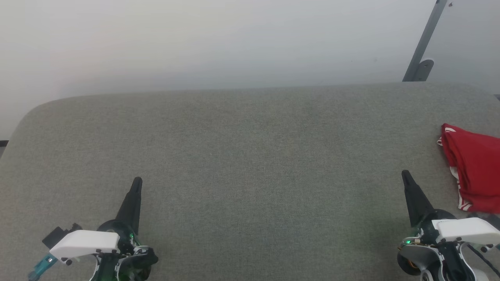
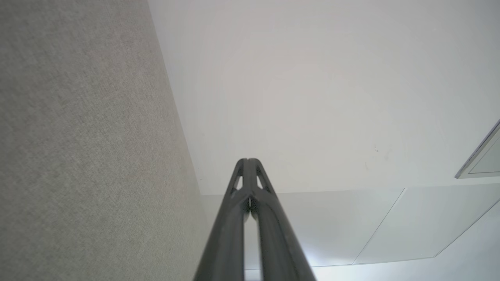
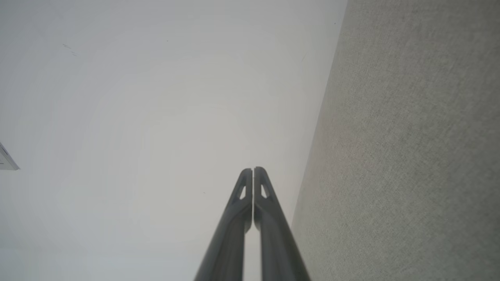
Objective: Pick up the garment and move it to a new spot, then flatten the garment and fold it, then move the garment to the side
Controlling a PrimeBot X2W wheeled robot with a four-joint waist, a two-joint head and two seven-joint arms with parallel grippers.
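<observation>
The garment is bright red, with narrow white stripes in the trim along its edges. The surface under it is a grey-green cloth with a fine woven grain, the same tone all over. The left hand is black and plain, and the right hand is black too; in the wrist views both look dark grey. Behind each hand sits a white cover, and a small green light glows in the dark housing. A teal part shows beside the left cover. The wall is a plain pale grey-white. The bar on it is mid grey.
</observation>
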